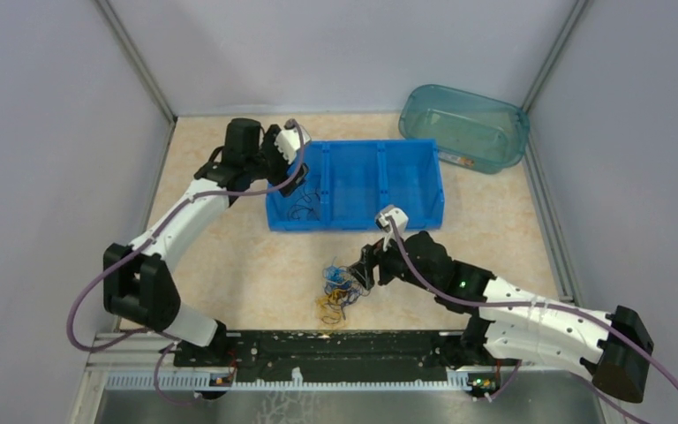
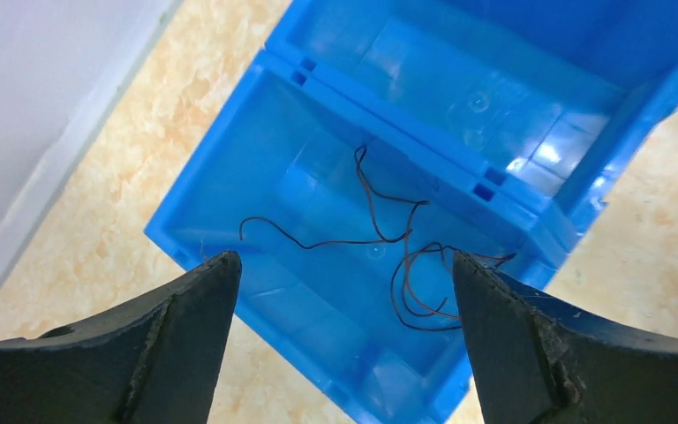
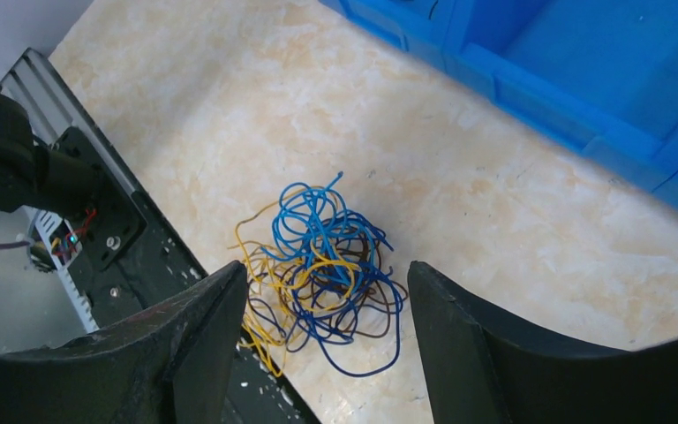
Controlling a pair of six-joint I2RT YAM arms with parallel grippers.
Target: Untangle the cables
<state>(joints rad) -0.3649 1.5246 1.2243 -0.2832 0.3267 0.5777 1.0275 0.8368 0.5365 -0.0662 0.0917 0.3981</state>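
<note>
A fist-sized tangle of blue, yellow and brown cables [image 1: 338, 292] lies on the table near the front rail; it also shows in the right wrist view [image 3: 331, 269]. My right gripper [image 1: 362, 268] is open and empty, just right of and above the tangle [image 3: 327, 281]. Thin dark brown cables [image 2: 388, 252] lie loose in the left compartment of the blue bin [image 1: 287, 205]. My left gripper [image 1: 290, 146] is open and empty above that compartment, its jaws wide apart [image 2: 344, 265].
The blue bin [image 2: 538, 216] has three compartments and stands at mid table. A teal transparent tub [image 1: 514, 124] stands at the back right. The black base rail [image 1: 335, 349] runs along the front edge, close to the tangle. Grey walls enclose the sides.
</note>
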